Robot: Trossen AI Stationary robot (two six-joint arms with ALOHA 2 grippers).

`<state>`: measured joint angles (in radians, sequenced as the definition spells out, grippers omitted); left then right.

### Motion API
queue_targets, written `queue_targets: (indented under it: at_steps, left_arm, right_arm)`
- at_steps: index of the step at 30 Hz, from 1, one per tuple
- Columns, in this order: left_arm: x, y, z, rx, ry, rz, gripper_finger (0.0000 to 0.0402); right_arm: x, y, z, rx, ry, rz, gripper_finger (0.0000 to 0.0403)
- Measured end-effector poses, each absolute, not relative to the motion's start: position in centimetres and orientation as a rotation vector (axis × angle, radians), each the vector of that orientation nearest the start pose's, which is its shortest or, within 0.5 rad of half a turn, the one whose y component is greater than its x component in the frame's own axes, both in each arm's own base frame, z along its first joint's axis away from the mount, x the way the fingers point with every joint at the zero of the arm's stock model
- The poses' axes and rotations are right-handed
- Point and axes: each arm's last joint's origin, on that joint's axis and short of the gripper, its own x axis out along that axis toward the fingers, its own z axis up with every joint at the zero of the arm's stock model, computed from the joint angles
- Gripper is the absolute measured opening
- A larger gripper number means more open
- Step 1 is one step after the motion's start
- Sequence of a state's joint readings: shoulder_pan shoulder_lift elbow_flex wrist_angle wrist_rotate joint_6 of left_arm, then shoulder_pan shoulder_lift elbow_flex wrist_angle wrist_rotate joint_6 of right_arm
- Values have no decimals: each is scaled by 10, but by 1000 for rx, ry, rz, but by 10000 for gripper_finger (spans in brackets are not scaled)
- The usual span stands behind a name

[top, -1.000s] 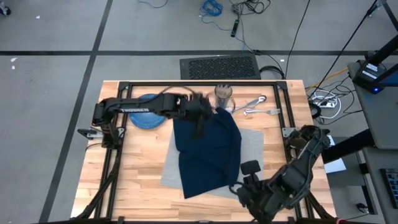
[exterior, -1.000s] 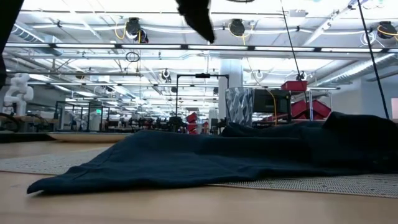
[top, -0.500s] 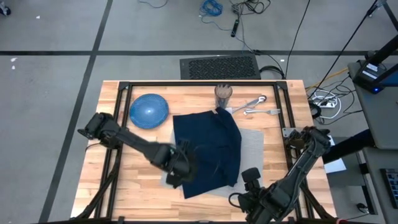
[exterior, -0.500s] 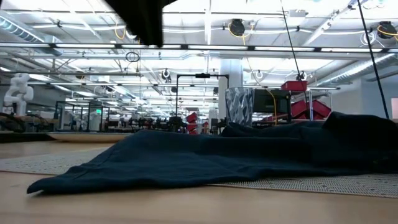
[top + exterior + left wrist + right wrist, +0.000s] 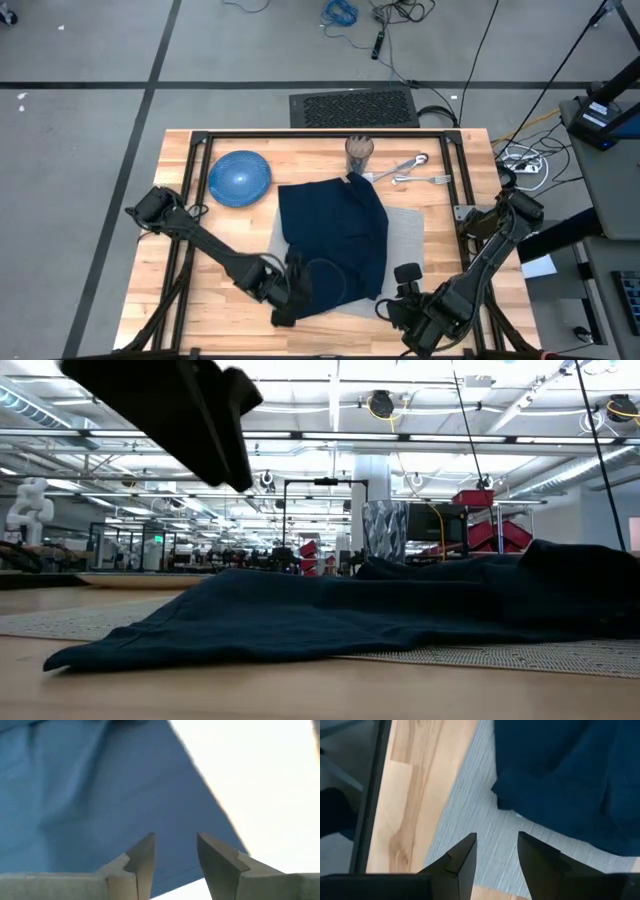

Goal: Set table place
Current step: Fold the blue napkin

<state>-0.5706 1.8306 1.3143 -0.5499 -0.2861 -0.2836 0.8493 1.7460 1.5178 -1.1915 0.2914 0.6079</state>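
Observation:
A navy napkin lies rumpled over the grey placemat on the wooden table. My left gripper hangs open just above the napkin's near left corner, touching nothing. In the low view it shows dark at the upper left, well above the cloth. My right gripper is open above the placemat's near right part, beside the napkin's near right corner; in the high view it is near the table's front edge.
A round blue plate sits on the table at the far left. A glass and loose cutlery lie along the far edge. Bare wood lies left of the placemat. The black frame edges the table.
My left gripper has swung from the napkin's far edge toward the table's near edge and gone down, ending over the napkin's near left corner. My right gripper has sunk toward the placemat. The napkin has not moved.

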Motion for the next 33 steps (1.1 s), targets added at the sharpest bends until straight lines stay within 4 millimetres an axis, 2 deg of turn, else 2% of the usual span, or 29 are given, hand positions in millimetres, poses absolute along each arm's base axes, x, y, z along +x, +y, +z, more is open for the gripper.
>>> queue_targets:
  at_steps: [4,7,14,21,26,29,33]
  left_arm:
    - [317,-219,192,192,986,-158,129]
    - [314,-227,177,184,1031,-130,129]
    - [313,-245,154,170,1061,-107,129]
    - [317,-254,138,169,1088,-119,129]
    - [318,-254,131,166,1085,-65,126]
    - [318,-254,129,169,1071,-31,100]
    - [319,-251,128,212,1042,32,26]
  right_arm:
    - [226,239,272,-216,1219,82,128]
    - [226,238,274,-207,1190,82,128]
    - [226,237,275,-217,1181,93,128]
    - [234,230,275,-239,1178,93,128]
    - [240,227,276,-254,1161,111,128]
    - [241,227,276,-263,1154,121,128]
    - [242,227,276,-258,1150,121,128]
